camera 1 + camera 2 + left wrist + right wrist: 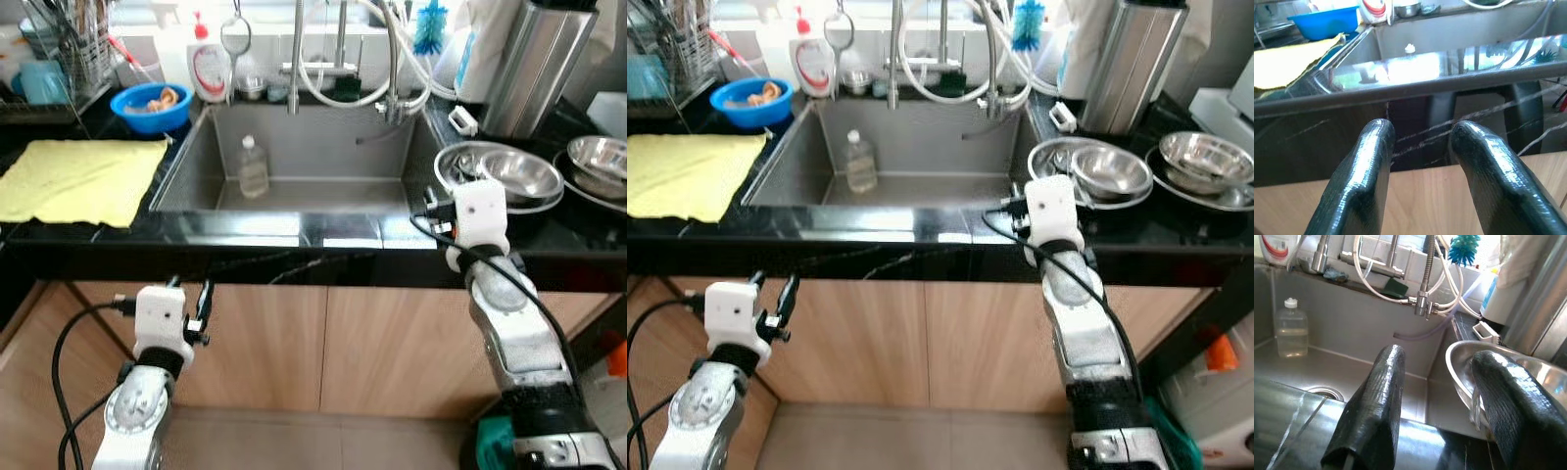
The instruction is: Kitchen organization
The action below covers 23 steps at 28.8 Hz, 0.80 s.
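A stack of steel bowls [509, 176] rests on the black counter to the right of the sink [313, 137], and another steel bowl [598, 157] lies further right. My right arm [480, 217] reaches up over the counter edge just in front of the stack. The right gripper [1439, 355] is open, with one finger [1508, 396] over the near rim of the bowl [1459, 352] and the other over the sink corner. A clear plastic bottle [253, 168] stands in the sink. My left gripper [191, 286] is open and holds nothing, below the counter lip in front of the wooden cabinet.
A yellow cloth [78, 176] lies on the left counter, with a blue bowl [152, 106] and a dish-soap bottle [209, 64] behind it. A dish rack [69, 54] stands far left. Faucet and hoses [343, 59] hang over the sink; a tall steel canister [539, 64] stands back right.
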{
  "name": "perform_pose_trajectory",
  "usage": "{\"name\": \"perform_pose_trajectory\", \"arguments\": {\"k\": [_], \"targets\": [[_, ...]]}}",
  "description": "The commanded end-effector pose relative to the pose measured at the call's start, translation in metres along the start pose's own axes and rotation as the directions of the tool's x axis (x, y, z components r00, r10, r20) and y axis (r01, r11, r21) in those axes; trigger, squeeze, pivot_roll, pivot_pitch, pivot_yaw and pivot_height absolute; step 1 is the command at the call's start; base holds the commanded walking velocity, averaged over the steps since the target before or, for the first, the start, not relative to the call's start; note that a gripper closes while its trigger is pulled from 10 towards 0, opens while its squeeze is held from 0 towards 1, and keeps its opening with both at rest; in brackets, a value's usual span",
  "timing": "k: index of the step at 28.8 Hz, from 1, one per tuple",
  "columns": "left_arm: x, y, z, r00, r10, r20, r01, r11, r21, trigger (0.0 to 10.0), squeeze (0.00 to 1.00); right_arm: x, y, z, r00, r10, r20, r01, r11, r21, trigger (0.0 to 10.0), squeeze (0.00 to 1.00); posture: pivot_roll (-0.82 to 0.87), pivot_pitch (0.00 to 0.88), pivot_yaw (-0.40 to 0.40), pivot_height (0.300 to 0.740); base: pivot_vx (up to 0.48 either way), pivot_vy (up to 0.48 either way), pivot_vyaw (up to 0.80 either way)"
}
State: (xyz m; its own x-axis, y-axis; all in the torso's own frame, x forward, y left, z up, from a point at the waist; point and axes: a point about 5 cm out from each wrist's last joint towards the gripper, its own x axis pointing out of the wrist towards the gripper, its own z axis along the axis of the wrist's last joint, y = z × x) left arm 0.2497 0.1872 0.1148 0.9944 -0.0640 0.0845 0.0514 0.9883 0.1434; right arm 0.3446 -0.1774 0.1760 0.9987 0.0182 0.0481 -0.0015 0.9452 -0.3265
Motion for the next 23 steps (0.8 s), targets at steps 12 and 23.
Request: {"name": "perform_pose_trajectory", "arguments": {"k": [12,23], "targets": [[0.006,-0.005,-0.002,0.998,-0.058,-0.027,0.057,0.998,-0.014,10.0,0.0,0.009,-0.007,-0.01,0.995,-0.042,-0.089,0.024,0.981,-0.192,10.0,0.0,-0.08,0.0,0.026,0.732,0.0,0.0,0.0],[0.005,-0.006,-0.003,0.996,-0.08,-0.041,0.079,0.997,-0.017,10.0,0.0,0.013,-0.016,-0.01,0.99,-0.082,-0.11,0.053,0.967,-0.251,10.0,0.0,-0.08,0.0,0.033,0.732,0.0,0.0,0.0]]}}
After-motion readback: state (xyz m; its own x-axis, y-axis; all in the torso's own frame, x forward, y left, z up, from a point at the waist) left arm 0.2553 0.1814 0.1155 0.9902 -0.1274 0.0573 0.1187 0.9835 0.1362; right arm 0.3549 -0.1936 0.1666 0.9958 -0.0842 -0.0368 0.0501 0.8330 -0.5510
